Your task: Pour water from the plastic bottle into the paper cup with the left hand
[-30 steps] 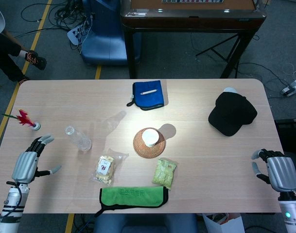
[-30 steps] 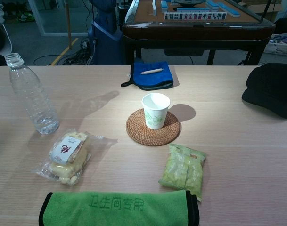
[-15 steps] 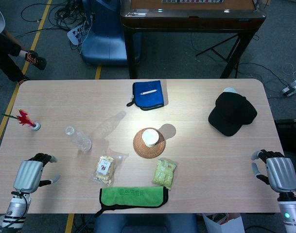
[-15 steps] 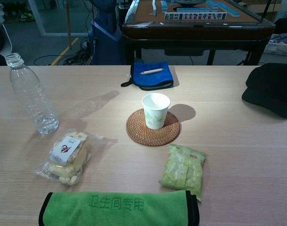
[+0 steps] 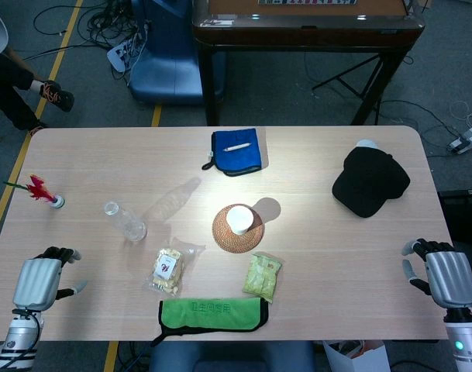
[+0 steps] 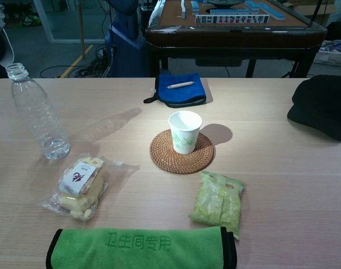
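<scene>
Clear thin plastic makes the plastic bottle (image 5: pixel 125 222) in the head view, and it stands upright with no cap on its mouth. Only a little water seems to be at its bottom, so I judge it light, easy to tip over, and soft enough to dent under a strong squeeze. The smooth wall may also slip. A hold around the middle of the body, below the shoulder, looks safest to me. The left hand (image 5: pixel 38 280) hangs over the table's near left corner, holding nothing, its fingers curled forward and a little apart. From this hand the bottle is at about 1 o'clock and well apart. The paper cup (image 5: pixel 239 219) stands on a round woven coaster (image 5: pixel 225 236), at 3 o'clock from the bottle. The right hand (image 5: pixel 443 277) is at the near right edge, empty, fingers loosely bent.

From the chest view no hand shows. The bottle (image 6: pixel 39 116) stands at the left, and the cup (image 6: pixel 185 131) is at 3 o'clock from it, near the middle. A snack packet (image 6: pixel 79 188) lies at 5 o'clock from the bottle, just beside its base, so the approach should come from the left side.
</scene>
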Motion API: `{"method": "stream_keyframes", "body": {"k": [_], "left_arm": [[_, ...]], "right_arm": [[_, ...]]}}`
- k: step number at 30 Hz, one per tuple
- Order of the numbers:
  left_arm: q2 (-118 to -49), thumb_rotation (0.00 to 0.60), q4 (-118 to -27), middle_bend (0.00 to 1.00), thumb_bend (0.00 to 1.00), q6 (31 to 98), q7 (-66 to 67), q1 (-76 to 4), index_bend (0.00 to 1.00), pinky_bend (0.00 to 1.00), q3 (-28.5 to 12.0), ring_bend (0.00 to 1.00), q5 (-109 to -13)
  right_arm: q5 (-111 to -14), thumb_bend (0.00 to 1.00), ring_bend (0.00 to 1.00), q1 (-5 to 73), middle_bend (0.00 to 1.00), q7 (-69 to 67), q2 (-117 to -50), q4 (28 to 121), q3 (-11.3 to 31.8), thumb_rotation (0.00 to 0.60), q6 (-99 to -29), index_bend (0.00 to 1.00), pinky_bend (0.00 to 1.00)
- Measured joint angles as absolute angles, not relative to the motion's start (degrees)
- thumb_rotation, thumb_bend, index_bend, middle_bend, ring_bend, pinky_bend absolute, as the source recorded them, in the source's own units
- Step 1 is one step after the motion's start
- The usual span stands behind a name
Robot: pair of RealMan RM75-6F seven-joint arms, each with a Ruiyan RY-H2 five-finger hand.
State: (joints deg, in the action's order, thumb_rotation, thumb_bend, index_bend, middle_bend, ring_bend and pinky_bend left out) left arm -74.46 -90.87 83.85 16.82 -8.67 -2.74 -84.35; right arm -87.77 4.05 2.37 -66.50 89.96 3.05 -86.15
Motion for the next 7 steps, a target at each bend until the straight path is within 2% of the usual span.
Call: {"method": "stream_keyframes", "body": {"k": [7], "left_arm": [[-74.1,0.6,-91.4,0.5,0.0,85.2,18.5,-8.2,0.46,0.61,-2.8,0.37,-84.7]], "right_arm": [[-87.4,0.44,0.5,4.5,0.48,2.5,-66.8,89.6,2.9,0.6,-84.8,0.52,0.5]]}}
